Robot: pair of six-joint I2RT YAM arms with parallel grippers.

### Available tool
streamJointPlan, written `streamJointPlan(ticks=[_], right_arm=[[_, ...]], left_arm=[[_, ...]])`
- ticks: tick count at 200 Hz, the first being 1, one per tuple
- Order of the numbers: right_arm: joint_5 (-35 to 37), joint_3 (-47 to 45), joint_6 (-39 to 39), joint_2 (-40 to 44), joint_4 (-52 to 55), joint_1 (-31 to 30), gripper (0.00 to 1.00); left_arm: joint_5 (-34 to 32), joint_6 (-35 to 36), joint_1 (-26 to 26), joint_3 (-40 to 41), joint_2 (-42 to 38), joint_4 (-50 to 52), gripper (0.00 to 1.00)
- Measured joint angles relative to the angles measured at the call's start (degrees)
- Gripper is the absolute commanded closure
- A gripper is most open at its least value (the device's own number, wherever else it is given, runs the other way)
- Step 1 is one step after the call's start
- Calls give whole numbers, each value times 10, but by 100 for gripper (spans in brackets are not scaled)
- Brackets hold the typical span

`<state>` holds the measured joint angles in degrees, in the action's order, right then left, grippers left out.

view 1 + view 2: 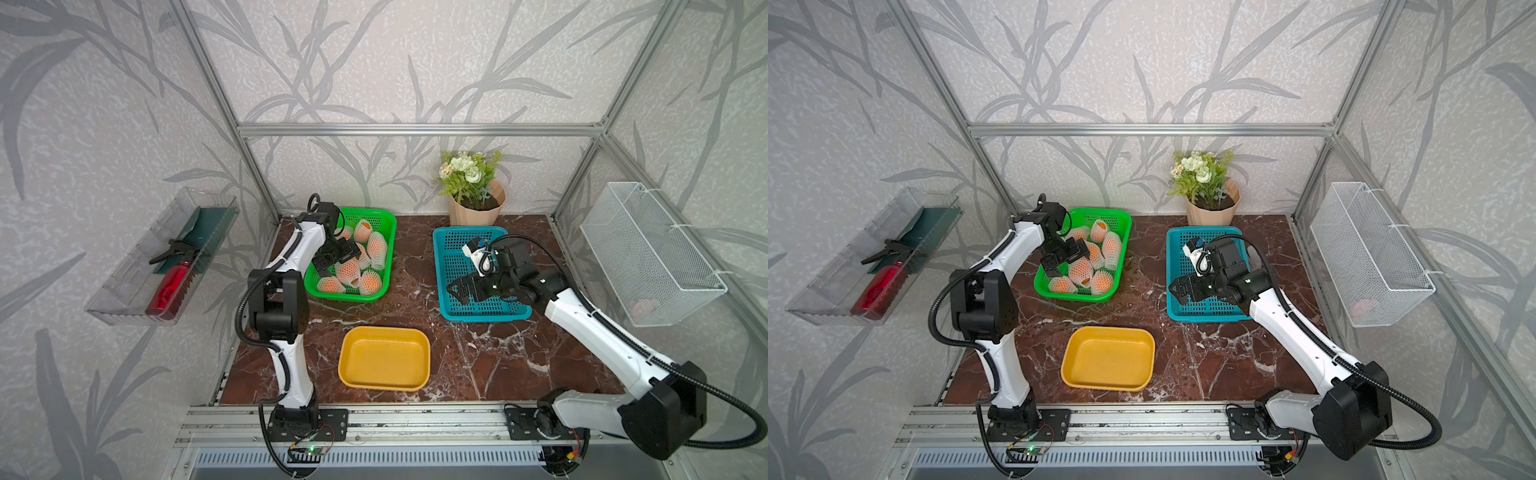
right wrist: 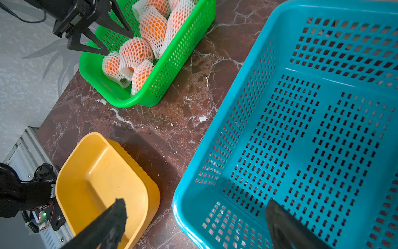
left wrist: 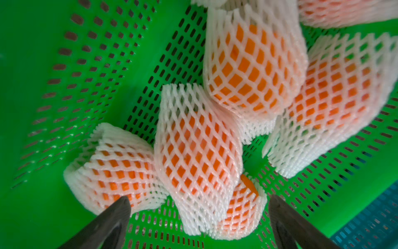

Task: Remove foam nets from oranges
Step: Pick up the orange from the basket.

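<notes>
Several oranges lie in a green basket at the back left, each wrapped in an off-white foam net; orange skin peeks out of one sleeve's end. My left gripper hangs open just above the nets at the basket's near-left end, with one netted orange below the gap between its fingers and nothing gripped. It also shows in both top views and in the right wrist view. My right gripper stands open and empty over the blue basket's near-left rim.
The blue basket holds nothing. A yellow tray sits at the front middle of the marble table. A flower pot stands at the back. A white wire basket hangs on the right wall, and a clear bin with a red spray bottle on the left.
</notes>
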<state>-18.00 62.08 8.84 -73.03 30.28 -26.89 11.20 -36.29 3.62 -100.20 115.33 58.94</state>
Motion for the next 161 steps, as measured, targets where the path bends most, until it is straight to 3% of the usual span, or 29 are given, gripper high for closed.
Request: streamJointPlan(ticks=[89,133,161], right_arm=[[-5,-28,4,28,-2,0,1],[-5,-35,4,28,-4,0,1],[-5,-35,3,28,-5,0,1]], left_arm=[[-21,-13,2,-43,67,-5,2],[-31,-9,14,-47,77,1,7],[-42,-1,23,-48,83,11,17]])
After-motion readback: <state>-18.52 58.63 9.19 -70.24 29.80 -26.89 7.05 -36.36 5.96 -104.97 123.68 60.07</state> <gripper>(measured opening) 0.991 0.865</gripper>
